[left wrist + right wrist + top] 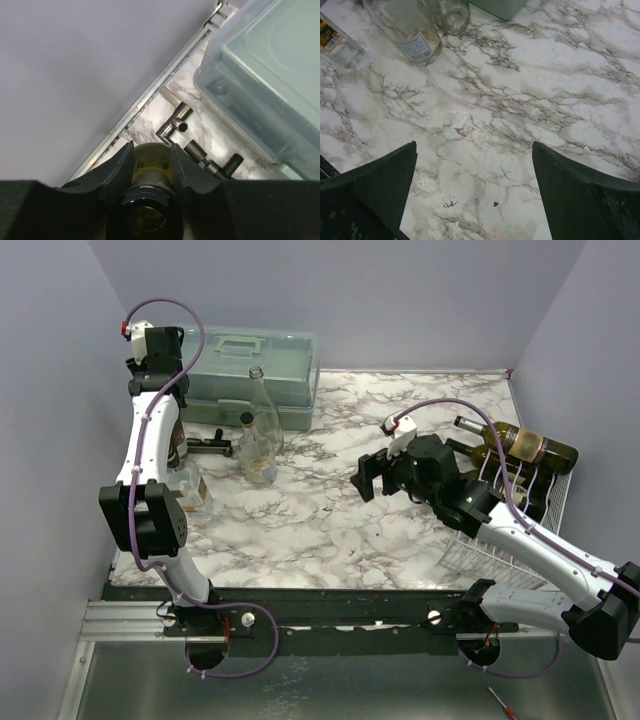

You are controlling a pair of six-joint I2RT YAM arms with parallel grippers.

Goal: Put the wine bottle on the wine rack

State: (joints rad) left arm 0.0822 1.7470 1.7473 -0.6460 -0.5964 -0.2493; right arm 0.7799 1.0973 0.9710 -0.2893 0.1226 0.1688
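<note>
Left gripper (151, 150) is clamping shut on the neck of the upright olive-glass wine bottle (150, 162), just in front of the left end of the toolbox (250, 365), with small metal tools (175, 122) lying between bottle and toolbox. Two clear glass bottles (260, 435) are standing just in front of the toolbox's right half. Right gripper (473, 145) is hovering with jaws spread wide and empty over the marble table (330, 530) well right of the toolbox, and the wine rack (485, 550) is sitting farther right again, carrying three dark bottles (520, 445) on their sides.
</note>
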